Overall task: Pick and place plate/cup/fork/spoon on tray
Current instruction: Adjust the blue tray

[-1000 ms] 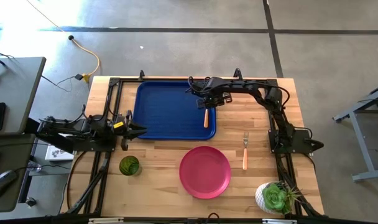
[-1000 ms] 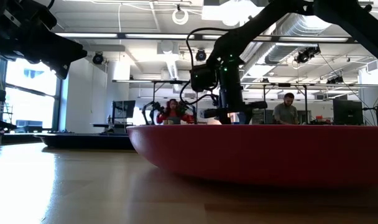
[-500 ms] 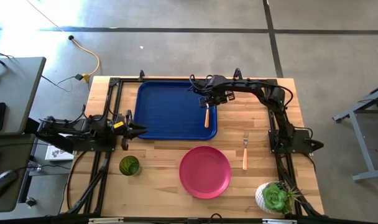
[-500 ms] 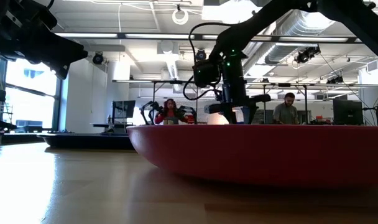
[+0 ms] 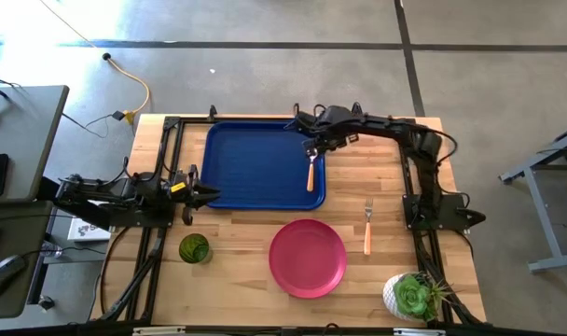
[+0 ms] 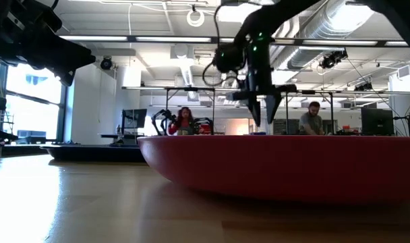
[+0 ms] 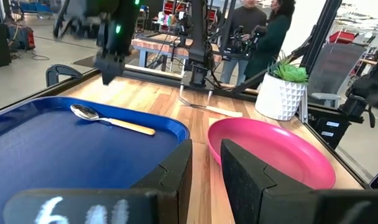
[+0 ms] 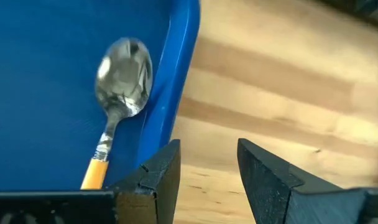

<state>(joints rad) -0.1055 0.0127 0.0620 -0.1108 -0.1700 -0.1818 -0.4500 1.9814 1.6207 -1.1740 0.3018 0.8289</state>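
The orange-handled spoon (image 5: 310, 175) lies flat in the dark blue tray (image 5: 251, 163), along its right rim, bowl toward the far edge; it also shows in the right wrist view (image 8: 122, 81) and the left wrist view (image 7: 111, 119). My right gripper (image 5: 313, 140) hovers open and empty above the tray's far right corner (image 8: 207, 149). My left gripper (image 5: 207, 195) waits at the tray's near left corner, fingers a narrow gap apart (image 7: 206, 149). The pink-red plate (image 5: 308, 259), the green cup (image 5: 194, 248) and the fork (image 5: 366, 227) lie on the table, near of the tray.
A green succulent in a white pot (image 5: 414, 295) stands at the table's near right corner. The fork lies between the plate and the right arm's base (image 5: 437, 210). Bare wood shows right of the tray (image 5: 367, 168). People stand in the room behind the table.
My right gripper has risen from just over the spoon's bowl end and drawn a little toward the table's right and far edges. The spoon lies in the same place on the tray.
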